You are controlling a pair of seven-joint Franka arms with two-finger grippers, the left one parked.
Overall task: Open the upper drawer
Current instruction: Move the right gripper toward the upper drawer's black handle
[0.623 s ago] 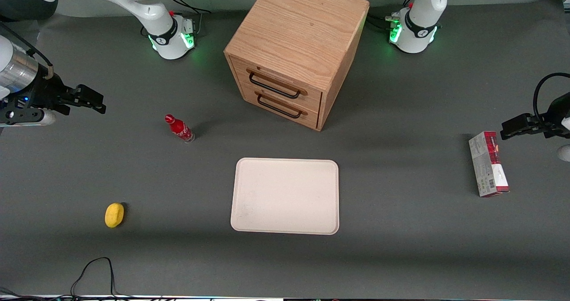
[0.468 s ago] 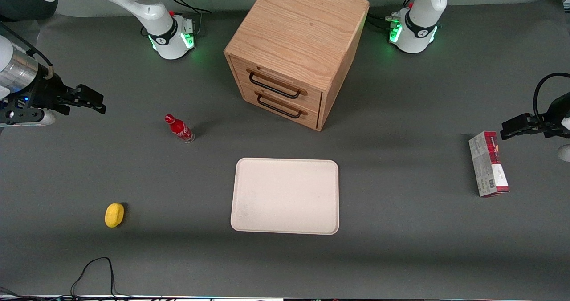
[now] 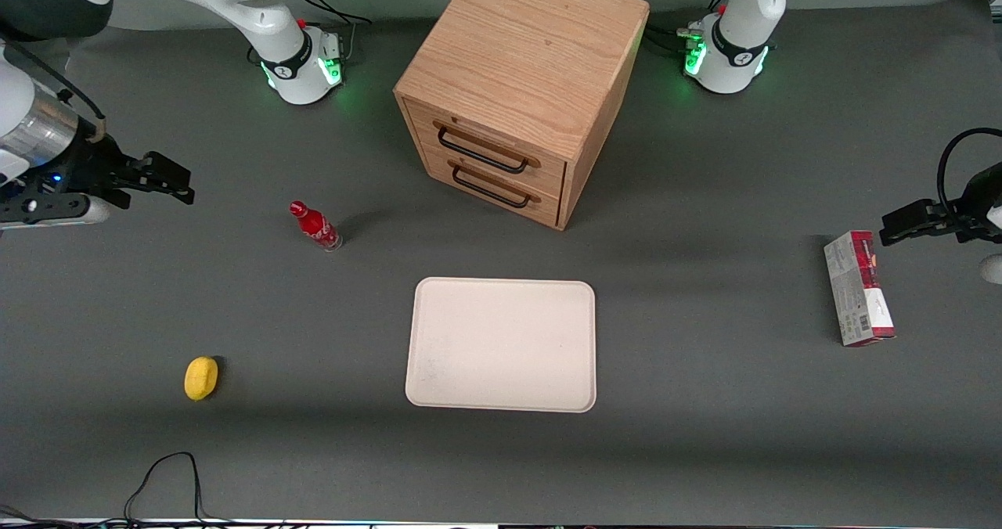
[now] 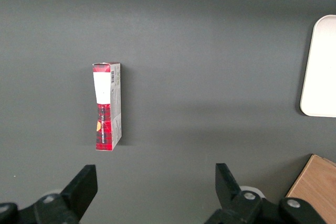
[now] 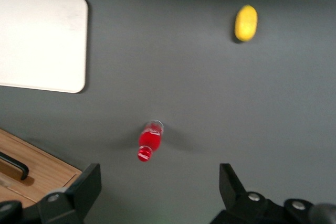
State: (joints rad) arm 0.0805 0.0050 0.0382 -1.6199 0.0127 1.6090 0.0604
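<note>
The boxy wooden cabinet (image 3: 526, 75) stands at the back middle of the table. Its upper drawer (image 3: 493, 139) is closed, with a thin black wire handle (image 3: 479, 152); the matching lower drawer (image 3: 493, 185) sits below it. My right gripper (image 3: 174, 181) hovers open and empty above the table toward the working arm's end, well away from the cabinet. In the right wrist view the gripper (image 5: 160, 192) has its fingers wide apart over bare table, with a corner of the cabinet (image 5: 37, 169) and a piece of a black handle (image 5: 14, 165) showing.
A red bottle (image 3: 315, 226) stands between the gripper and the cabinet, also in the right wrist view (image 5: 149, 140). A white tray (image 3: 501, 344) lies nearer the front camera than the cabinet. A yellow lemon (image 3: 200, 378) and a red-and-white box (image 3: 858, 288) lie on the table.
My right gripper has moved a little toward the cabinet. Nothing else has moved.
</note>
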